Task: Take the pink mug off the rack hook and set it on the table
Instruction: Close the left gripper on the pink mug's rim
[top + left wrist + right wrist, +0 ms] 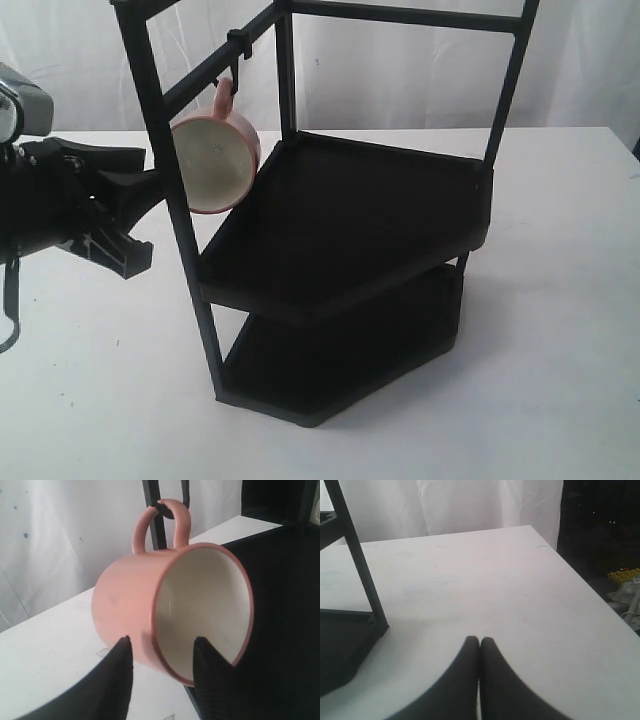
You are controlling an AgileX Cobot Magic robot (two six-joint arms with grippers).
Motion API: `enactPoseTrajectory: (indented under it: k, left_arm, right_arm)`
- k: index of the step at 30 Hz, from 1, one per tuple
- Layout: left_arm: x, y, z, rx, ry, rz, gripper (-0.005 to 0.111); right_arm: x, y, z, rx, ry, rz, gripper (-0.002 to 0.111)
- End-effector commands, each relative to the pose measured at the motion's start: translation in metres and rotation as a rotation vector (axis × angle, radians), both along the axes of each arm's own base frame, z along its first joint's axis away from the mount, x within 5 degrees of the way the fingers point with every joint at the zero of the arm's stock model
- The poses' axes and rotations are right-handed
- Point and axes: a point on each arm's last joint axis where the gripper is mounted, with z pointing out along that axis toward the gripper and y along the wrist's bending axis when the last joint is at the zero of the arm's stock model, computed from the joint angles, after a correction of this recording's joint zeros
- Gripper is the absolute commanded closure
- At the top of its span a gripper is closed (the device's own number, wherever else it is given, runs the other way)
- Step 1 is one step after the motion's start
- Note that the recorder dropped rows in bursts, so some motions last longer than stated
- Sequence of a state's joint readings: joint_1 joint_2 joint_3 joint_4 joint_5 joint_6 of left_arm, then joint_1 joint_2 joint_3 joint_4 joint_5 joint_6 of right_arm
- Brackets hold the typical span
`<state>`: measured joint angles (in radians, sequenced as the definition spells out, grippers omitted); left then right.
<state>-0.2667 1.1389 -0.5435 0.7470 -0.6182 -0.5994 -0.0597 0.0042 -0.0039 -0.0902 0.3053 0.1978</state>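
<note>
Hanging where, the pink mug [215, 160]? asks the first observer

From the rack hook [240, 62], by its loop handle, answers the second, at about ten o'clock in the exterior view. The handle sits at the mug's twelve o'clock. The mug lies on its side, with its cream mouth turned toward the camera and the left arm. The hook clips onto the sloping top bar of the rack [165, 150]. The mug is clear of the table [560, 330], just at nine o'clock of the upper shelf's edge.

And the left gripper [150, 190]? asks the first

It sits at nine o'clock of the mug, level with the mug's lower half and partly hidden behind the rack's front post. The left wrist view shows its jaws parted and still short of the rim: one finger [117, 680] lines up outside the pink wall, the other [210, 680] with the mouth. Neither pad presses the wall yet.

The right gripper [479, 641]?

It is seen only by its own wrist camera. Its two fingers are pressed together with nothing between them, over bare white table. A foot post of the rack and the corner of the bottom shelf are near it
</note>
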Motion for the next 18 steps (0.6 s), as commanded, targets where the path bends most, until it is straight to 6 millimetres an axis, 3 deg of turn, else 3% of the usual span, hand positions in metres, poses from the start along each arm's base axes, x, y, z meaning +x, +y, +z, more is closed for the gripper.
enactPoseTrajectory:
  k: [1, 18]
  left_arm:
    - [0.002, -0.003, 0.002, -0.028, -0.019, -0.021, 0.062]
    - [0.012, 0.004, -0.005, 0.002, -0.014, 0.083, 0.062]
  right_arm:
    - [0.0, -0.001, 0.0, -0.007, -0.008, -0.01, 0.108]
    - [0.0, -0.001, 0.0, -0.007, -0.008, -0.01, 0.108]
